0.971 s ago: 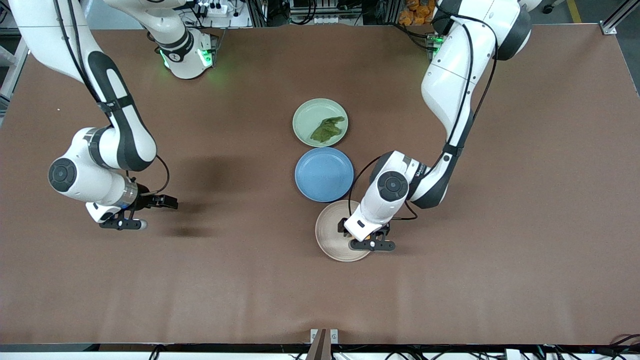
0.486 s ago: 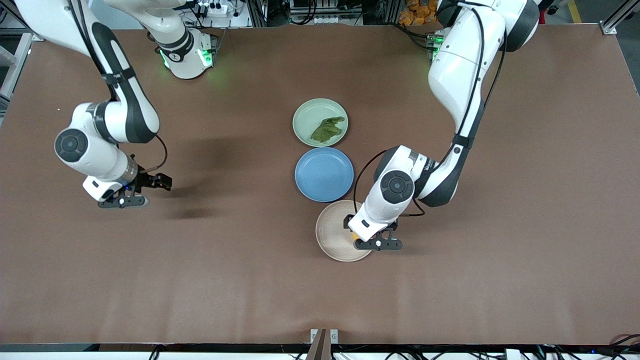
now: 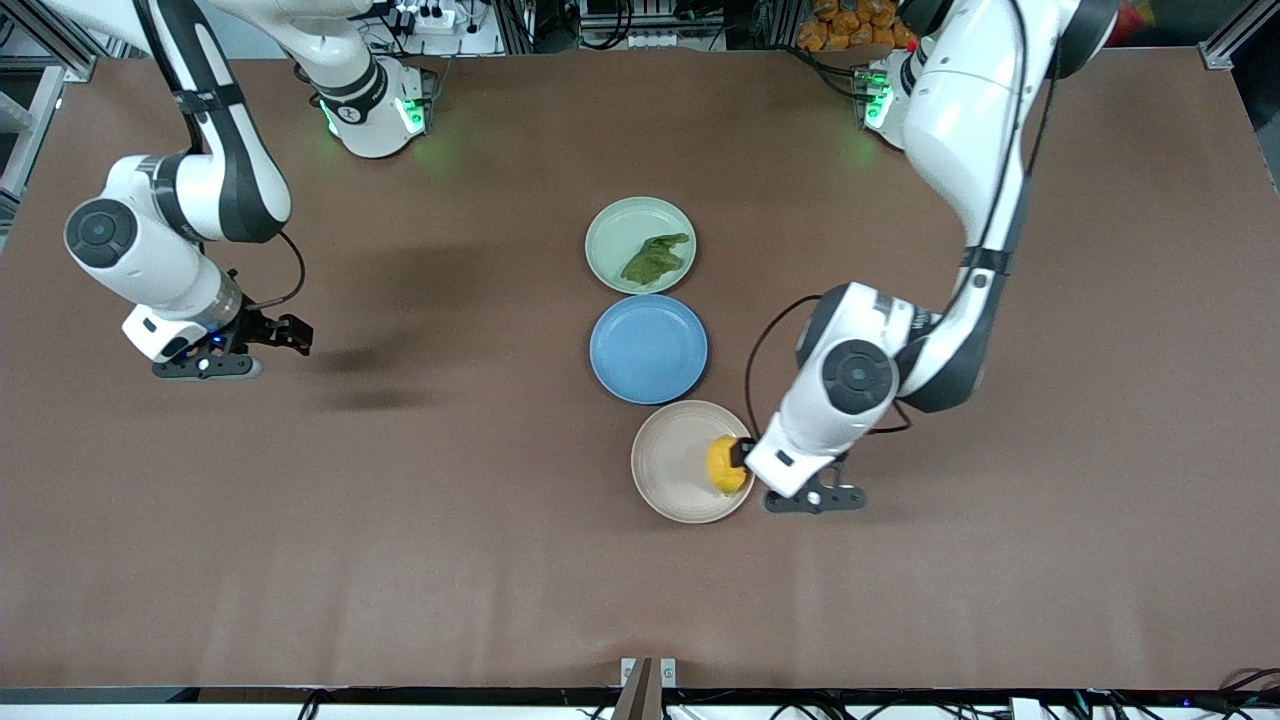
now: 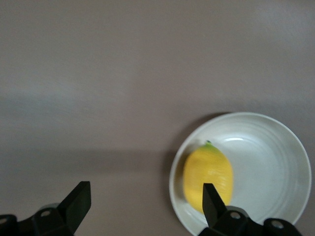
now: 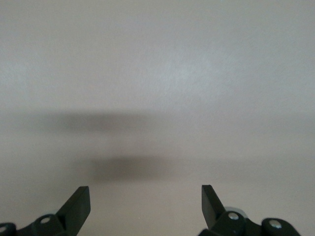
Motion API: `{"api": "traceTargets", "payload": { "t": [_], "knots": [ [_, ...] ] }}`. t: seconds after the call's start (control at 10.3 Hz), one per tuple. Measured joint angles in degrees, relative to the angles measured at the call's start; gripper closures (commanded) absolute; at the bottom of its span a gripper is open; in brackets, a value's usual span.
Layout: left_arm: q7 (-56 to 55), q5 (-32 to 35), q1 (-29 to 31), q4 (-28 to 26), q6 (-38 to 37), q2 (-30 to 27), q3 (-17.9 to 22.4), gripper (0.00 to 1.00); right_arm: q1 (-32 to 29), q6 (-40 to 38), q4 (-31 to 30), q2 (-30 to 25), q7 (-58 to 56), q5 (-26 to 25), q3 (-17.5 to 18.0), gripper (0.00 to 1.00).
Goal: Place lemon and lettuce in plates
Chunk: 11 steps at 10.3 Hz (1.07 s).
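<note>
Lying lemon [image 4: 207,177], tip toward rim

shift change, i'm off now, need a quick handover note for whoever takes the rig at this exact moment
Left end effector: open, holding nothing, over bare table beside the beige-pink plate, toward the left arm's end.
Right end effector: open, holding nothing, over bare table toward the right arm's end; that arm is drawing back and up.
Lemon: lying in the beige-pink plate, near the rim.
Lettuce: lying in the pale green plate.
Blue plate: between the two, nothing in it.
Done: both items are in their plates.
Left: nothing to place; probably just park the arms.
</note>
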Motion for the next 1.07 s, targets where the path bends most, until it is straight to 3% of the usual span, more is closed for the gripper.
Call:
{"api": "traceTargets", "payload": {
  "t": [0.58, 0.78, 1.07],
  "knots": [
    [12.6, 1.7, 10.5, -1.4, -3.1, -2.0, 0.1, 0.0, 0.1, -17.0, 15.1, -5.3, 0.5, 0.4, -0.8, 0.0],
    [16.6, 1.7, 13.6, -1.6, -3.3, -2.0, 0.1, 0.0, 0.4, -20.1, 19.7, -5.5, 0.8, 4.7, 0.2, 0.0],
    [19.9, 1.8, 17.2, -2.6, -3.4, -2.0, 0.1, 0.0, 0.4, -29.5, 28.3, -5.7, 0.8, 6.1, 0.9, 0.0]
  ]
}}
